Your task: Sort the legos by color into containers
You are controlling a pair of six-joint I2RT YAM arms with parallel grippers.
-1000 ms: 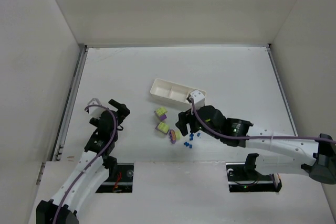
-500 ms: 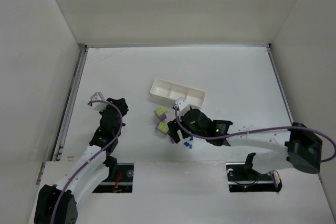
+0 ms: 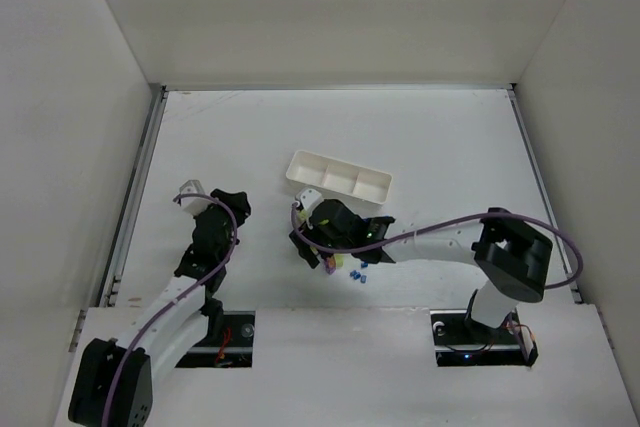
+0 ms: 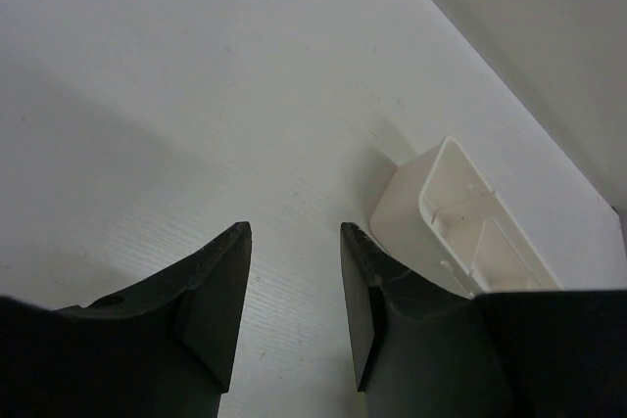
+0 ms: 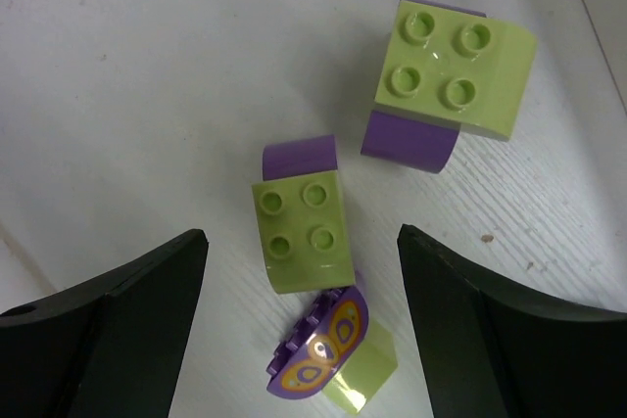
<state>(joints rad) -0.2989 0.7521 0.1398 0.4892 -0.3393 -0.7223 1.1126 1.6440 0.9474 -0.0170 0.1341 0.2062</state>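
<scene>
White divided tray (image 3: 339,177) sits on the tabletop (image 3: 440,137). Just near-side of the tray, the right gripper (image 5: 302,242) hangs over the legos (image 3: 325,255) w/ fingers (image 5: 118,320) spread wide, gripping nothing. Between them lies a small yellow-green brick (image 5: 299,232) on a purple base. A bigger yellow-green block (image 5: 456,70) sits beside it, and a purple round piece (image 5: 318,359) is right against it. Tiny blue pieces (image 3: 358,273) lie further from the tray. Left gripper (image 4: 294,242) is well left of the tray, fingers (image 4: 206,291) apart & empty.
</scene>
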